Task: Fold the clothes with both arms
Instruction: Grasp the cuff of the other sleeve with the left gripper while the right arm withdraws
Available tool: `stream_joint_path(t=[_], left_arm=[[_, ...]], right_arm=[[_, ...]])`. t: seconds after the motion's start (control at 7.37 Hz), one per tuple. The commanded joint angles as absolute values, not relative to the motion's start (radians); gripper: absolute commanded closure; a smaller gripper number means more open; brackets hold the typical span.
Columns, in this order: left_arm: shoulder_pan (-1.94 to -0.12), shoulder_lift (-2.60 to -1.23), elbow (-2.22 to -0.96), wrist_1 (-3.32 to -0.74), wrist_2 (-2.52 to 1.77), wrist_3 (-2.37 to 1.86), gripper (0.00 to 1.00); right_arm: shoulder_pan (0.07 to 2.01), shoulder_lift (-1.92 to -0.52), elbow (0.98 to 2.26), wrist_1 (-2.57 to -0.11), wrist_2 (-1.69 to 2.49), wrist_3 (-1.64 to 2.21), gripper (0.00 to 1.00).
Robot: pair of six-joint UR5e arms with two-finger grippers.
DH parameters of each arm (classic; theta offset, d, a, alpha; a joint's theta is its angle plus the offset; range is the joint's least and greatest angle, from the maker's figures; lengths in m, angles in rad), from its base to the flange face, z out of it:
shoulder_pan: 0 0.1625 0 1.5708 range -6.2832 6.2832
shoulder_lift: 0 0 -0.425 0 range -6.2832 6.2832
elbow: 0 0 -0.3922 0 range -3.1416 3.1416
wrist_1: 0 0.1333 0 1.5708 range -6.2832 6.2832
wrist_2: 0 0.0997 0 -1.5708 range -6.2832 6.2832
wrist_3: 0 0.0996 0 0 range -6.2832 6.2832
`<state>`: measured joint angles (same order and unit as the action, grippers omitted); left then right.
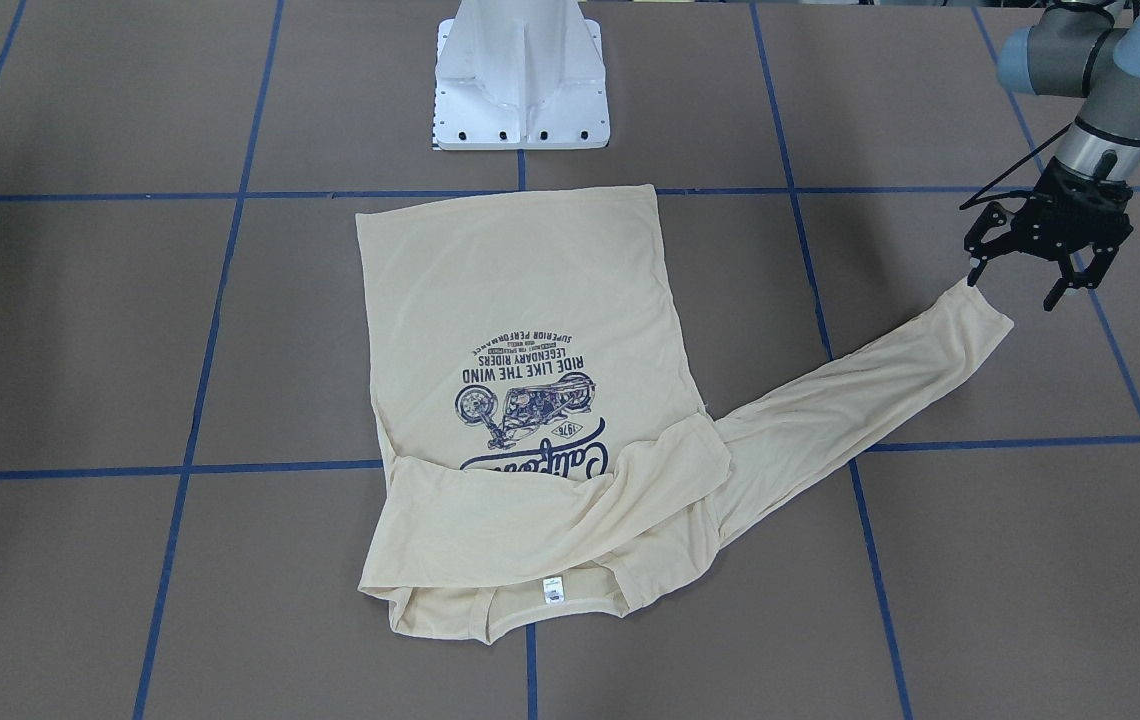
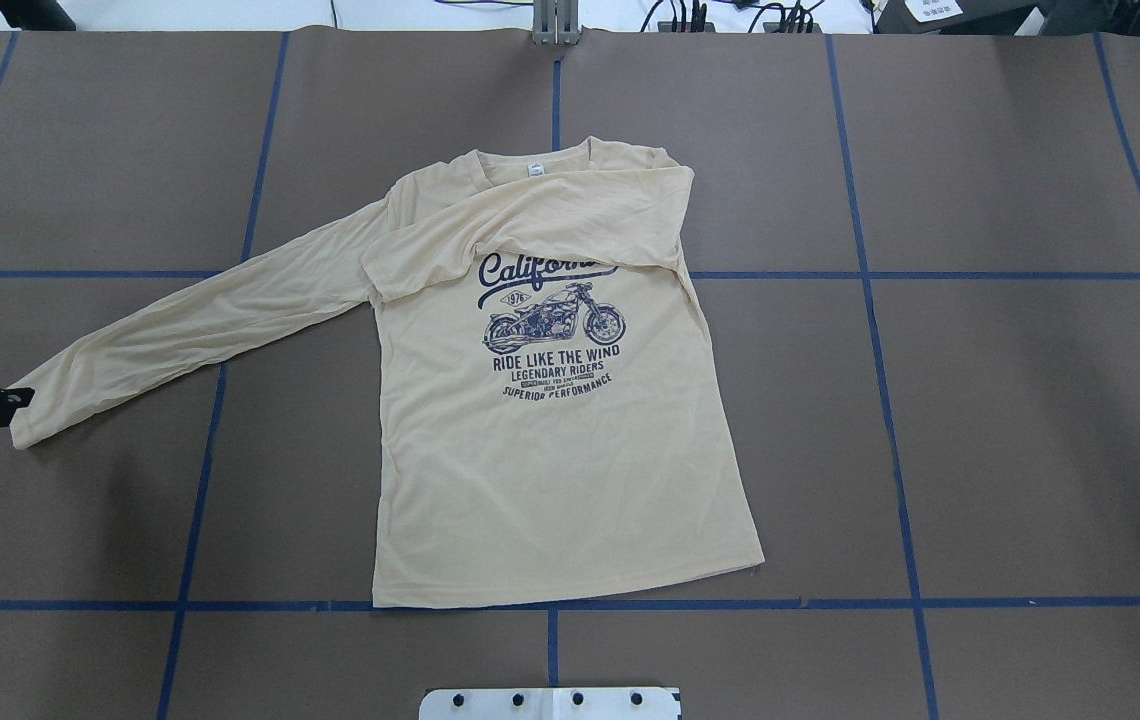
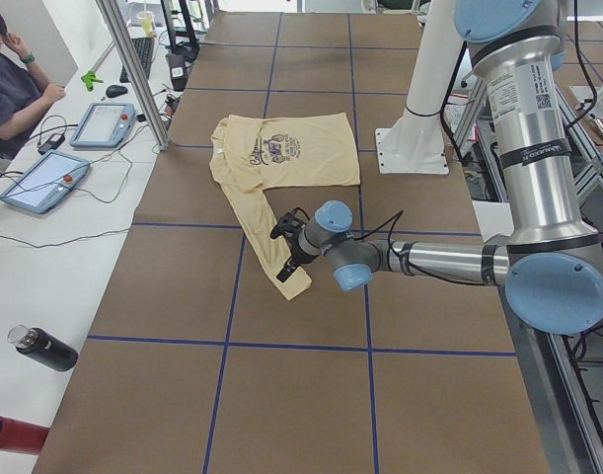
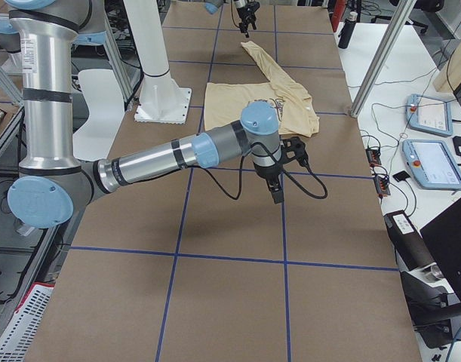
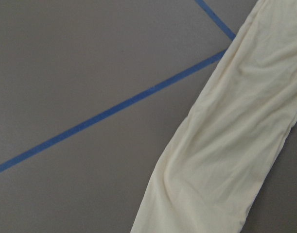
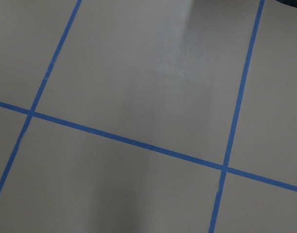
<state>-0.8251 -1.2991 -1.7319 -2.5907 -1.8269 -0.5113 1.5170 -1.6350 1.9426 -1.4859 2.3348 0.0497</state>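
**Exterior front-facing.** The pale cream-yellow long-sleeved T-shirt with a dark navy motorcycle print [image 1: 530,300] lay flat and print-up at the middle of the brown table gridded with blue tape [image 1: 130,330]. Its hem pointed toward the white pedestal base [image 1: 520,80]. The outstretched sleeve [image 1: 860,400] ran to the black two-finger left gripper [image 1: 1018,285]. The gripper's fingers stood spread at the cuff [image 1: 980,312] and pinched nothing; one fingertip perhaps touched the cloth. We judged the fabric thin, light and limp, likely to sag and drag if lifted. The cuff end seemed the fit place to take hold.

**Overhead exterior.** The other sleeve [image 2: 550,215] was folded across the chest and hid part of the script. A small white neck label [image 2: 535,168] showed at the collar.

**Exterior left.** The near arm reached low to the cuff.

**Exterior right.** The black two-finger right gripper [image 4: 277,192] hung over bare table near the shirt. It was spread.

**Left wrist-mounted.** We saw only the softly creased outstretched sleeve crossing a tape line.

**Right wrist-mounted.** We saw only table and tape.
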Motion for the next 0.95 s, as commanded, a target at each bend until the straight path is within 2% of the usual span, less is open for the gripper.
stream_joint_path(t=[0.0,0.27,0.41,0.68,0.81], left_arm=[[-0.763,-1.298,-1.698,-2.599,-1.796,-0.511,0.0],[-0.717,-1.296,-1.698,-2.599,-1.798,-0.509,0.0],[-0.71,-1.296,-1.698,-2.599,-1.798,-0.505,0.07],[-0.709,-1.296,-1.698,-2.599,-1.798,-0.502,0.32],[-0.709,-1.295,-1.698,-2.599,-1.798,-0.502,0.37]], right_arm=[[1.531,-1.663,1.945,-1.474,2.336,0.041,0.0],[1.531,-1.664,1.945,-1.474,2.335,0.041,0.0],[1.531,-1.664,1.945,-1.474,2.333,0.043,0.0],[1.531,-1.664,1.945,-1.474,2.333,0.043,0.0],[1.531,-1.663,1.944,-1.474,2.333,0.048,0.0]])
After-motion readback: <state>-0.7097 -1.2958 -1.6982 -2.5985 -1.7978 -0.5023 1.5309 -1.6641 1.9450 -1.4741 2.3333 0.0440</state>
